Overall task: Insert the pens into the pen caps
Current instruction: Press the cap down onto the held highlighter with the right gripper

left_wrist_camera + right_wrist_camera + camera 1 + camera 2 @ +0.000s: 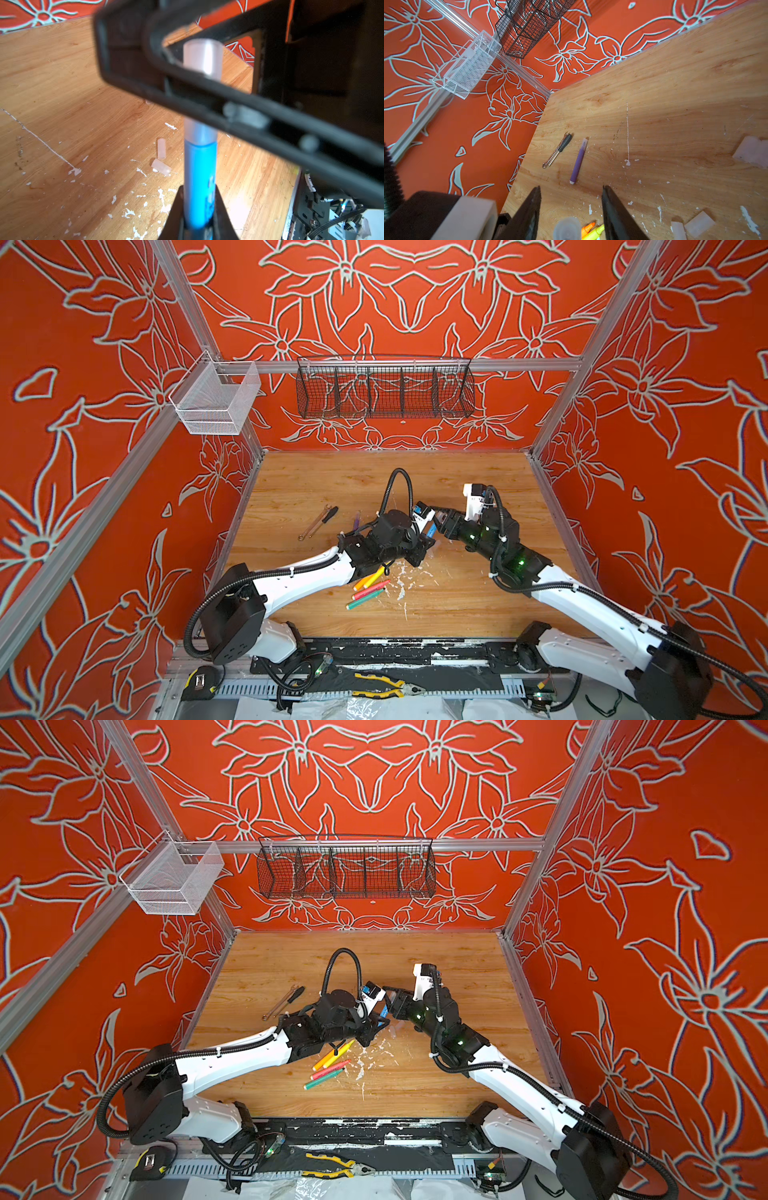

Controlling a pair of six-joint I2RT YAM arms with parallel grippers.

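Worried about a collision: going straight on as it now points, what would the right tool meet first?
Probably the blue pen, held in the left gripper right at the open jaws of the right tool.

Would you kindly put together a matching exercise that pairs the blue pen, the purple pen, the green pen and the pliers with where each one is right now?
Things:
1. blue pen
2. purple pen
3. green pen
4. pliers

Places:
A. lying on the table beside the screwdriver
B. off the table, on the black strip in front of it
C. clamped in the left gripper
D. on the table, next to the pink-red pen, on the side nearer the front edge

Pairs: 1-C, 2-A, 3-D, 4-B
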